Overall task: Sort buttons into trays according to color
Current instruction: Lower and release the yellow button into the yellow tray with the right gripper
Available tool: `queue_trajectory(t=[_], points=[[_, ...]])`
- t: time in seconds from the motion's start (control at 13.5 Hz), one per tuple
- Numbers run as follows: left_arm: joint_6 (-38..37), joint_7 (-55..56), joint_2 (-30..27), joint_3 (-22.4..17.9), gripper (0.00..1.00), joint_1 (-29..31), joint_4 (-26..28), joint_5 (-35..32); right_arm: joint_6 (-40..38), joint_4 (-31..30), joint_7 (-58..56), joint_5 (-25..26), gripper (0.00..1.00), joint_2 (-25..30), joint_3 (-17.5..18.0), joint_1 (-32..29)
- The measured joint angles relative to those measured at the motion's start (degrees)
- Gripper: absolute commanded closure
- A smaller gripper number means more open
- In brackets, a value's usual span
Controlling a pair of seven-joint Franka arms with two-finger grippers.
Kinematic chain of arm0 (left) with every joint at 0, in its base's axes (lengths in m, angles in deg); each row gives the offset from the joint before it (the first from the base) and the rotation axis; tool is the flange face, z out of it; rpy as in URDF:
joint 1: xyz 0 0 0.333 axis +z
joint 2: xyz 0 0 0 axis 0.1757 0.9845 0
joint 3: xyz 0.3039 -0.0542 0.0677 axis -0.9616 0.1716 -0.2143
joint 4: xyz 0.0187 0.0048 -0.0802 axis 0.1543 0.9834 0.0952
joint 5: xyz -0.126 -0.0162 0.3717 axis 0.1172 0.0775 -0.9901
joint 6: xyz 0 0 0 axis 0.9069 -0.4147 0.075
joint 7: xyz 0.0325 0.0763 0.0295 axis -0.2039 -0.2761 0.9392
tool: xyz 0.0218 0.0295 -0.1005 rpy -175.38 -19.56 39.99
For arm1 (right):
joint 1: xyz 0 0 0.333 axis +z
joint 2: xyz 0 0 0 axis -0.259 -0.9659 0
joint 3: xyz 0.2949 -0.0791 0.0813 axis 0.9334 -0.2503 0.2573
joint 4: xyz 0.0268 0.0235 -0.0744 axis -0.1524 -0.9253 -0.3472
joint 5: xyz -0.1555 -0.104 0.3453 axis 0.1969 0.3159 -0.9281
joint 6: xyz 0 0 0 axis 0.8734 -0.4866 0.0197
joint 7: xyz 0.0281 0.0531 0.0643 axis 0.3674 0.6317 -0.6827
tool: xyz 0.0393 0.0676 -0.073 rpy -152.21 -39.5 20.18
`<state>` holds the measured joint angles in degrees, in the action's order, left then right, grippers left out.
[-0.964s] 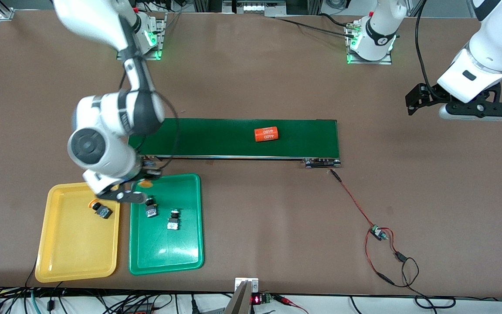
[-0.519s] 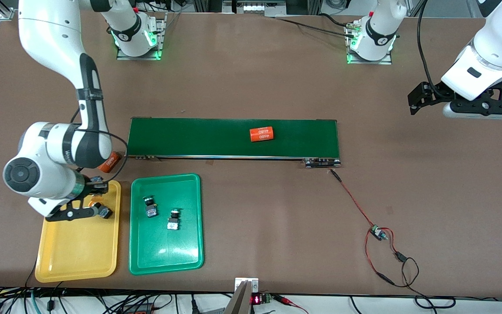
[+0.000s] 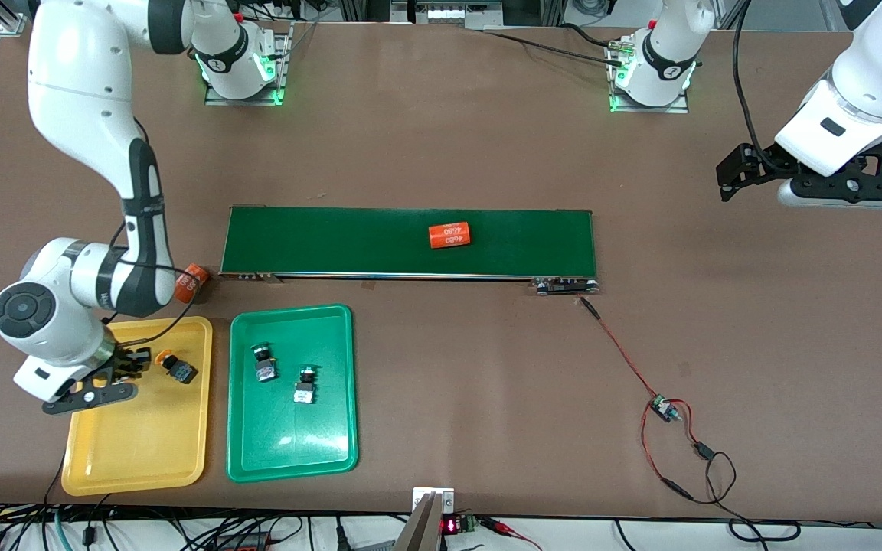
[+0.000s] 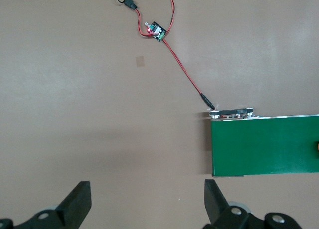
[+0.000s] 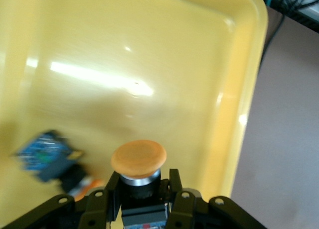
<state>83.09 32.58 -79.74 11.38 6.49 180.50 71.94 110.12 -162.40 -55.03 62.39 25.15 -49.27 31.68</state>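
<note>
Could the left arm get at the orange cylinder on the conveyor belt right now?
Probably yes. The left gripper hangs open and empty over bare table off the conveyor belt, and nothing stands between it and the orange cylinder, which lies uncovered mid-belt.

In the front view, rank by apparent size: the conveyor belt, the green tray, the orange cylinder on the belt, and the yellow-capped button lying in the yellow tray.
1. Conveyor belt, the largest.
2. Green tray.
3. Orange cylinder and yellow-capped button look much alike, both far smaller than the tray; I would not rank them.
</note>
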Motion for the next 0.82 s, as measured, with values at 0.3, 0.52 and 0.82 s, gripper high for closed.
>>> queue_trajectory(t=[0.3, 0.52, 0.82], points=[[-0.01, 0.0, 0.0, 0.01, 0.0, -0.02, -0.01, 0.0, 4.71, 0.03, -1.45, -0.21, 1.0, -2.99, 0.38, -2.93], [-0.01, 0.0, 0.0, 0.2, 0.0, -0.07, -0.01, 0.0, 3.58, 0.0, -1.43, -1.59, 1.0, -3.24, 2.34, -3.15], [-0.03, 0.0, 0.0, 0.24, 0.0, -0.09, -0.02, 0.0, -0.28, 0.34, -1.41, -5.73, 0.0, -3.15, 3.5, -4.28]])
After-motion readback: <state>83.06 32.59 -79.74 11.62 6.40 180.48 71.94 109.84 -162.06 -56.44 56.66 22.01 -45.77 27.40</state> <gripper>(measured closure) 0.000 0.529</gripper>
